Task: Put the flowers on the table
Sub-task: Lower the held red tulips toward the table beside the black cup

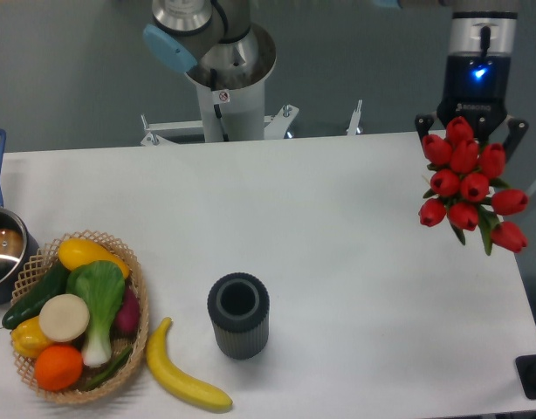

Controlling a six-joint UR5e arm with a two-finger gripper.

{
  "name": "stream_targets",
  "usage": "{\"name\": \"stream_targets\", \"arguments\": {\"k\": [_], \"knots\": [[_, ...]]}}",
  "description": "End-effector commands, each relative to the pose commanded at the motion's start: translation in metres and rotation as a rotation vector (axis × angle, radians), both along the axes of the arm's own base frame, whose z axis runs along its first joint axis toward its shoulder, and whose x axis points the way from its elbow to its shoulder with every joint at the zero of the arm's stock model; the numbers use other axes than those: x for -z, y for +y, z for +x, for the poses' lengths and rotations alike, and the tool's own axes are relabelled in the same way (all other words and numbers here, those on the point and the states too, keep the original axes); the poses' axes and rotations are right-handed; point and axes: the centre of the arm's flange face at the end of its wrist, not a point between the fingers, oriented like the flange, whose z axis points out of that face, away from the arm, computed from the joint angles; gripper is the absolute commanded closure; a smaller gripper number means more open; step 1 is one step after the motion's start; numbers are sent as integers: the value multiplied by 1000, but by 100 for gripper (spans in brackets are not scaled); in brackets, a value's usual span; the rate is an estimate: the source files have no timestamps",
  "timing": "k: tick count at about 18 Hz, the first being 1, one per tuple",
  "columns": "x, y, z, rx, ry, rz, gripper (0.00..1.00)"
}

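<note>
The gripper [471, 131] holds the flowers [467, 183] just beneath it, above the surface [338, 244] — its fingers mostly hidden. Far to its side, a ribbed dark vase [238, 315] stands empty-looking — beyond, a wicker basket [137, 288] holds vegetables and fruit.

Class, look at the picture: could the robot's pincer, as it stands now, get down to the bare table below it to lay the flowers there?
Probably yes. The pincer hangs over the right end of the table with the flowers, and nothing lies beneath them.
</note>
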Motion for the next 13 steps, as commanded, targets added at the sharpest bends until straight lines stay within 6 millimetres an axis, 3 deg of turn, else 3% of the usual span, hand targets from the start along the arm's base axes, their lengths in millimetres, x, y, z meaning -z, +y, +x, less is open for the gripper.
{"name": "stream_targets", "arguments": {"k": [4, 7, 10, 13], "knots": [[31, 46, 13, 27, 15, -182, 57], [62, 56, 12, 22, -1, -283, 52], [92, 82, 17, 73, -21, -340, 52], [122, 95, 11, 90, -60, -364, 51]]}}
